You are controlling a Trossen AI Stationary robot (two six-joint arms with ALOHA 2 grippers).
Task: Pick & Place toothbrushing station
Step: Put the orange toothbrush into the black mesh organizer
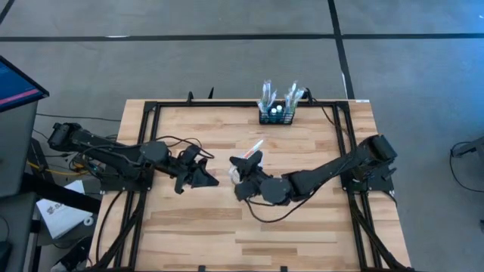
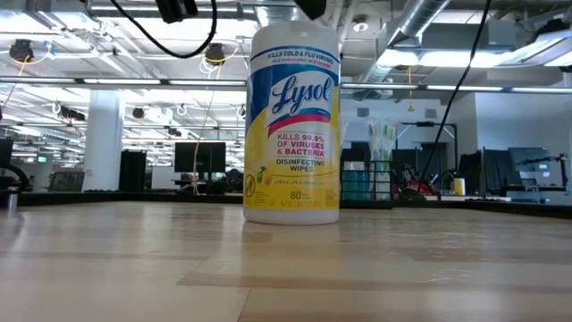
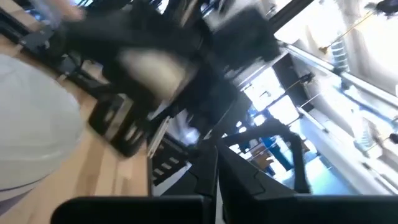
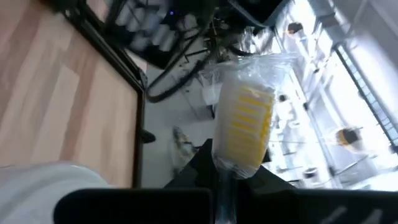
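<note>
Lysol wipes tub (image 2: 292, 125) stood closest, upright mid-desk, beside the right end effector (image 1: 240, 175), which pinched a wrapped toothbrush (image 4: 244, 121) by its handle. Well beyond that end effector, the toothbrushing station (image 1: 276, 115) sat at the far edge of the desk (image 1: 302, 219); I judged the brush should travel upright, then descend straight into a free slot. Opposite waited the left end effector (image 1: 203, 177), shut.

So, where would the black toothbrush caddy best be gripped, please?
Probably an outer side wall of the toothbrushing station, coming down from above: it stands upright with its top open, and white-capped bottles crowd the middle. The right end effector holds a wrapped toothbrush, so the left end effector seems freer.
</note>
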